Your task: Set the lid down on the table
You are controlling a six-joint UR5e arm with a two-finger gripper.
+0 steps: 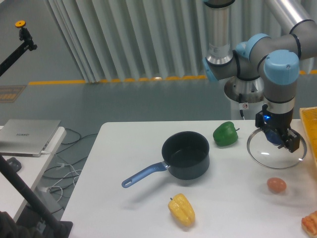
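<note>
The round clear glass lid (pixel 262 153) with a metal rim hangs in the air over the right side of the white table (pixel 133 208), well clear of the tabletop. My gripper (pixel 280 140) is over the lid's centre, its fingers closed around the blue knob, which is mostly hidden by them. The dark blue saucepan (pixel 186 154) stands uncovered at the table's middle, handle pointing front left.
A green bell pepper (pixel 225 134) sits between the saucepan and the lid. A yellow bell pepper (pixel 182 209) lies near the front. An orange-brown egg-like object (pixel 276 185) lies just in front of the lid. A yellow crate (pixel 309 126) stands at the right edge. A laptop (pixel 27 136) rests on the side desk at left.
</note>
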